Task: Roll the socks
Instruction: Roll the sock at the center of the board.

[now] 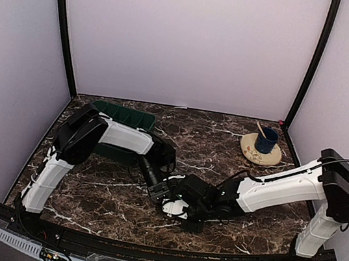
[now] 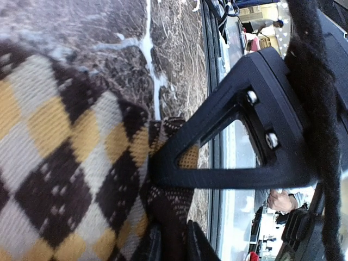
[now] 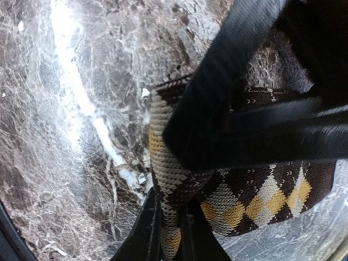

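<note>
The soft knitted diamond-checkered sock point(image 2: 60, 163), patterned in dark brown, mustard and cream, lies flat on the dark brown white-veined marble table point(image 1: 107, 186). In the top view that spot is the lower centre of the frame, where both arms meet and their black heads hide nearly all of the fabric.

In the left wrist view the sock fills the left half of the frame. One bunched edge runs down to the bottom centre, into the left gripper point(image 2: 174, 247). Its jaws stand narrowly apart with that fold between them; I cannot tell whether they press on it. A black triangular finger point(image 2: 217, 176) of the other arm crosses the middle of this frame, its tip touching the same edge.

In the right wrist view the right gripper point(image 3: 169, 239) at the bottom centre is pinched together on the sock's cream-and-brown rim, which rises from the jaws towards the middle of the frame. The rest of the sock spreads to the lower right.

A dark green plastic tray point(image 1: 127, 115) sits at the upper left of the table. A tan round plate point(image 1: 250, 153) carrying a blue cup point(image 1: 266, 141) sits at the upper right. Both are well apart from the sock.
</note>
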